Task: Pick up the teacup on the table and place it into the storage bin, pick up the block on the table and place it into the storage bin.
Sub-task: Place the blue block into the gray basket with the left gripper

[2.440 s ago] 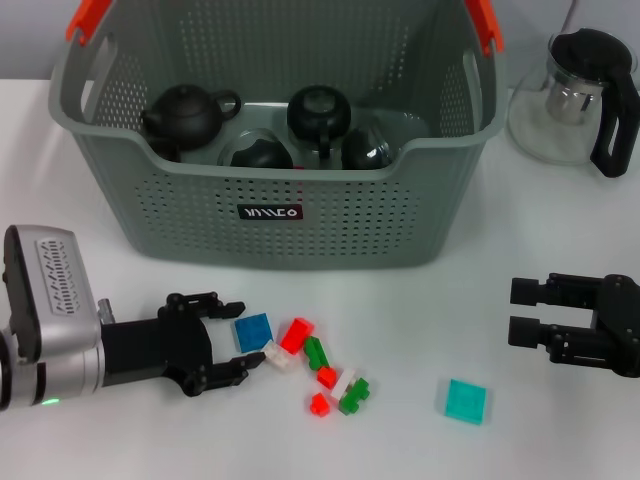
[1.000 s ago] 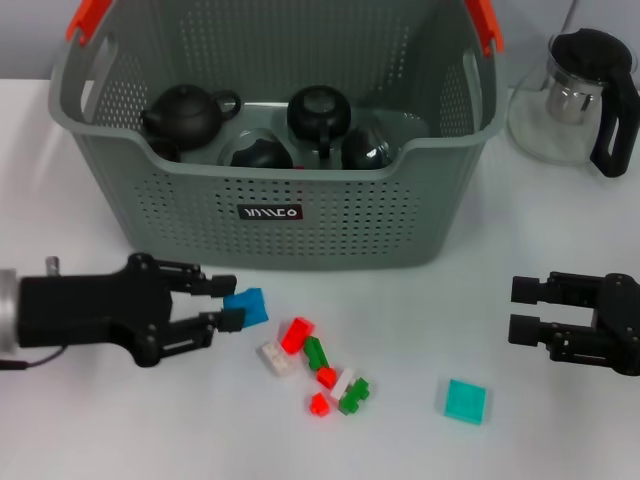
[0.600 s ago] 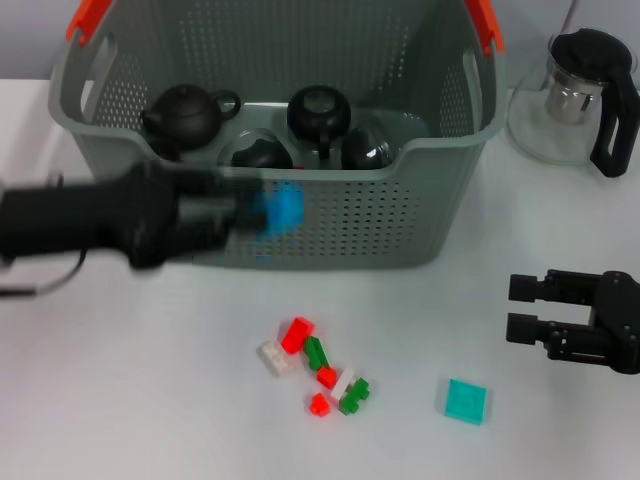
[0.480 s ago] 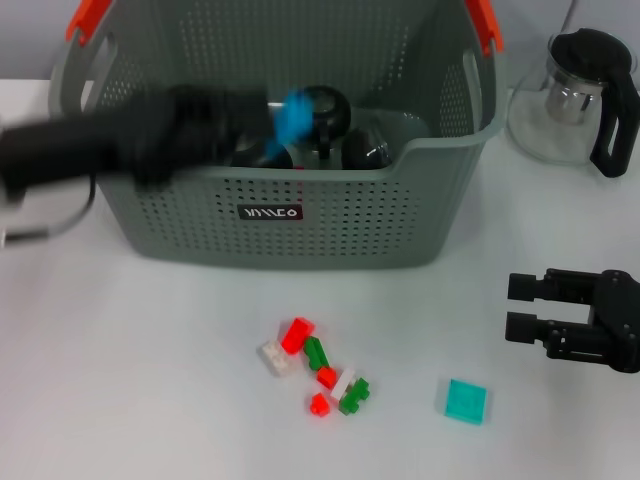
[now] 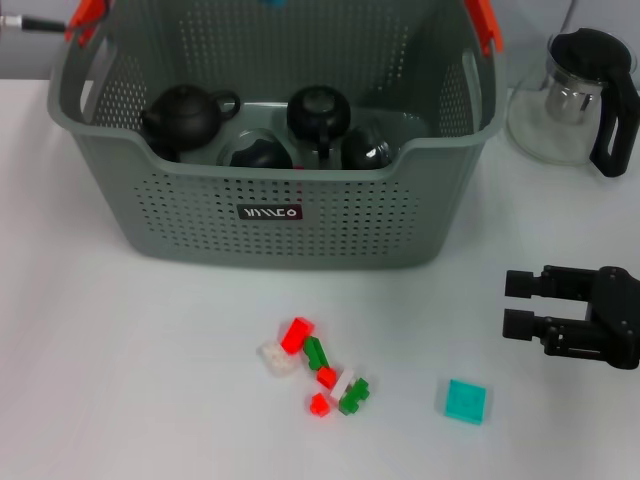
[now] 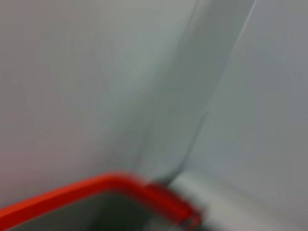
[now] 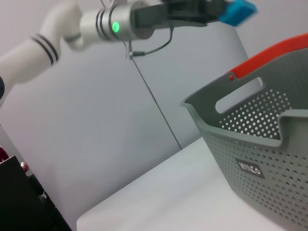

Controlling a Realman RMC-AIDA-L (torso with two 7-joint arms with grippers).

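Table (image 5: 120, 380): white, carrying all that follows.
Bin (image 5: 280, 215): grey-green, perforated, at the table's far edge, long axis running left to right. Orange handle ends at its far corners. A small black label with white lettering sits on the near wall; in my right wrist view it reads roughly "WILCO", though I cannot be sure of the letters.
In the bin: a dark teapot (image 5: 186, 113) with its spout toward my left, and three more dark round pots beside it; I cannot tell whether any of them is a teacup.
My left arm (image 7: 57, 33): raised high above the bin, seen only from my right wrist camera.
My left gripper (image 7: 219, 10): my fingers are clamped on the blue block (image 7: 237, 12), which tilts in the air above the bin. In the head view only a sliver of blue shows at the top edge, over the bin's far wall.
My right gripper (image 5: 528, 307): near the table's right edge, fingers apart with nothing between them, pointing toward my left.
Glass pot (image 5: 578, 95): far right corner, black lid and handle, just beside the bin.
Teal block (image 5: 465, 401): flat on the table near the front edge, close to my right gripper.
Small bricks (image 5: 315, 365): red, green and white, in a loose cluster in front of the bin, its line running diagonally.
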